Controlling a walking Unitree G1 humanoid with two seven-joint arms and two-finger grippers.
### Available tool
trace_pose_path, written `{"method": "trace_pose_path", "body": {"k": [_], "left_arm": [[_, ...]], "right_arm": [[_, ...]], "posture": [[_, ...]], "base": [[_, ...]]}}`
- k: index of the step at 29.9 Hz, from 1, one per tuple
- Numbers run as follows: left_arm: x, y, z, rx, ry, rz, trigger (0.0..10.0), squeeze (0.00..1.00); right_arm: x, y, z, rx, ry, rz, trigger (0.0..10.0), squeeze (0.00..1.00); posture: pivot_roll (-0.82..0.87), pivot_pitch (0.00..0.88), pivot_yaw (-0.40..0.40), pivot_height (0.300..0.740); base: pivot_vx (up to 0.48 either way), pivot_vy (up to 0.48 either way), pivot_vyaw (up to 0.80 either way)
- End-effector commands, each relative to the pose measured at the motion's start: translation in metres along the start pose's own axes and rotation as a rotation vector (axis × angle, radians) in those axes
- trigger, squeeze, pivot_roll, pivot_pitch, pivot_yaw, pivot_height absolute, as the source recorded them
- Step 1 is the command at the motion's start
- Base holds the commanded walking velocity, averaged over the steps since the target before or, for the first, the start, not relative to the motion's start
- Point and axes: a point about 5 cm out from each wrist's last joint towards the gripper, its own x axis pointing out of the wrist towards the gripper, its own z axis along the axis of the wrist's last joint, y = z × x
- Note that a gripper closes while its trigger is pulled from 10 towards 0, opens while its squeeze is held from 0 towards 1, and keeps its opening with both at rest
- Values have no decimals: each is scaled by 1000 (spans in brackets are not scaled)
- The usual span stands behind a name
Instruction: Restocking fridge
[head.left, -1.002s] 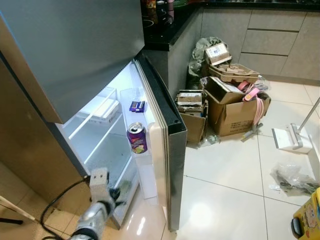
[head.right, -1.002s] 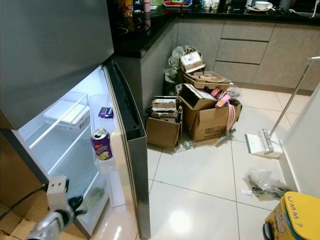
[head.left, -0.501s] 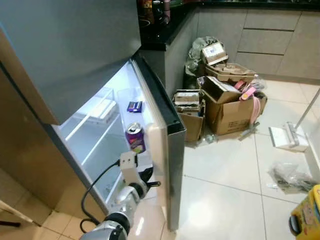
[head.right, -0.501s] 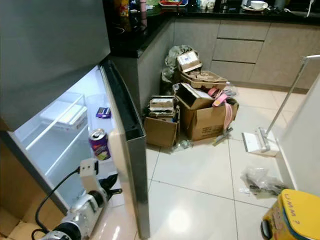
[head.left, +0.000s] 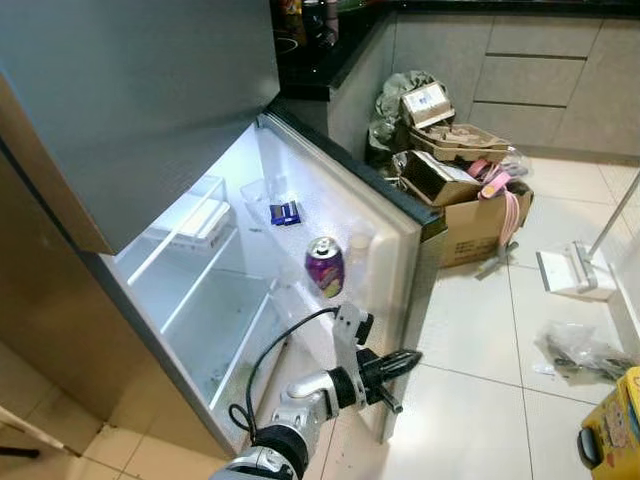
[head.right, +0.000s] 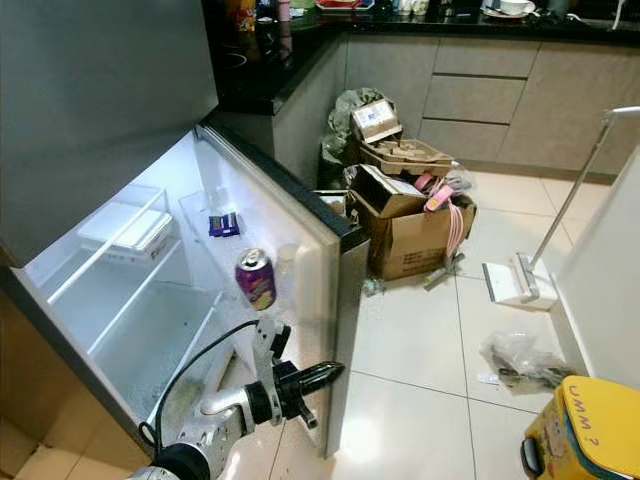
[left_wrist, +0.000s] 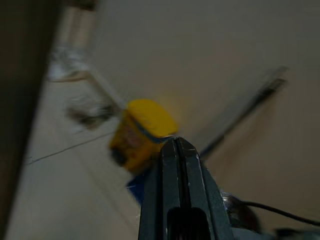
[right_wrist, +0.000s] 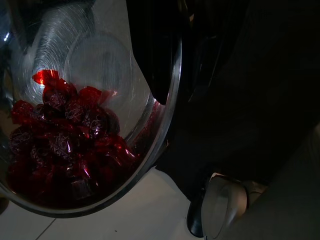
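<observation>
The fridge's lower door (head.left: 398, 236) stands wide open, its lit inner side facing me. A purple drink can (head.left: 324, 266) stands upright in the door shelf, and a small blue packet (head.left: 285, 212) lies beside it. My left gripper (head.left: 405, 362) is shut and empty, its fingers (left_wrist: 177, 165) pressed together. It reaches past the door's lower free edge, low above the floor. My right gripper is shut on the rim of a metal bowl (right_wrist: 162, 135) that holds red wrapped sweets (right_wrist: 65, 145); one black finger (right_wrist: 155, 65) lies over the rim.
A white box (head.left: 195, 218) lies on a glass shelf inside the fridge. Cardboard boxes (head.left: 470, 210) and rubbish are piled by the counter behind the door. On the tiled floor at right are a white floor tool (head.left: 575, 275), a plastic bag (head.left: 580, 350) and a yellow container (head.left: 615, 430).
The fridge door has swung much wider open. My left gripper has moved right, from low beside the fridge's open bottom to beyond the door's free edge.
</observation>
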Motion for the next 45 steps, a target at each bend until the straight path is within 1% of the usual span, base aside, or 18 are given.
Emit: {"method": "trace_pose_path", "body": {"k": [1,7,11,13,14,15,19,20,23,26,29,35,37,39,41,42,43,45], "left_arm": [[36,-29,-2,-59,-52,-152,10000,0],[3,-1,-15,-25,58,68,10000,0],[-53,28,-31,-22,148,367,10000,0],[-53,28,-31,-22,148,367,10000,0],[-66,33,-34,-31,157,434,10000,0],[-66,33,-34,-31,157,434,10000,0],[-127,48,-56,-53,252,808,10000,0],[-127,48,-56,-53,252,808,10000,0],[-163,45,-76,-105,319,997,10000,0],[-172,43,-83,-114,353,1039,10000,0],[-195,29,-108,-167,455,1120,10000,0],[-207,16,-127,-216,516,1161,10000,0],[-207,16,-127,-216,516,1161,10000,0],[-210,10,-136,-234,545,1163,10000,0],[-210,8,-138,-237,554,1161,10000,0],[-211,6,-141,-244,564,1165,10000,0],[-211,6,-141,-244,564,1165,10000,0],[-211,5,-142,-249,569,1169,10000,0]], "right_arm": [[0,-2,0,10,-1,-10,10000,0],[0,1,0,16,-1,-6,10000,0],[0,4,-1,21,1,0,10000,0],[0,4,-1,21,1,0,10000,0],[0,4,-2,22,1,1,10000,0],[0,4,-2,22,1,1,10000,0],[1,-1,12,16,-62,-7,10000,0],[1,-1,12,16,-62,-7,10000,0],[-1,-16,42,-9,-180,-33,10000,0],[-1,-20,53,-18,-220,-36,10000,0],[-7,-21,97,-133,-389,36,10000,0],[-16,-3,138,-344,-539,181,10000,0],[-16,-3,138,-344,-539,181,10000,0],[-24,10,159,-490,-613,284,10000,0],[-26,14,165,-546,-630,314,10000,0],[-32,23,176,-717,-650,366,10000,0],[-32,23,176,-717,-650,366,10000,0],[-37,27,185,-826,-671,395,10000,0]], "posture": [[-72,0,7,740],[-68,0,15,740],[-65,0,18,740],[-65,0,18,740],[-64,0,18,740],[-64,0,18,740],[-59,0,11,740],[-59,0,11,740],[-63,0,9,740],[-64,0,7,740],[-62,0,6,740],[-56,0,2,740],[-56,0,2,740],[-54,0,1,740],[-54,0,1,740],[-57,0,0,740],[-57,0,0,740],[-58,0,-3,740]], "base": [[0,0,0],[0,0,0],[0,0,0],[0,0,0],[0,0,0],[0,0,0],[0,0,0],[0,0,0],[0,0,0],[0,0,0],[0,0,0],[0,0,0],[0,0,0],[0,0,0],[0,0,0],[0,0,0],[0,0,0],[0,0,0]]}}
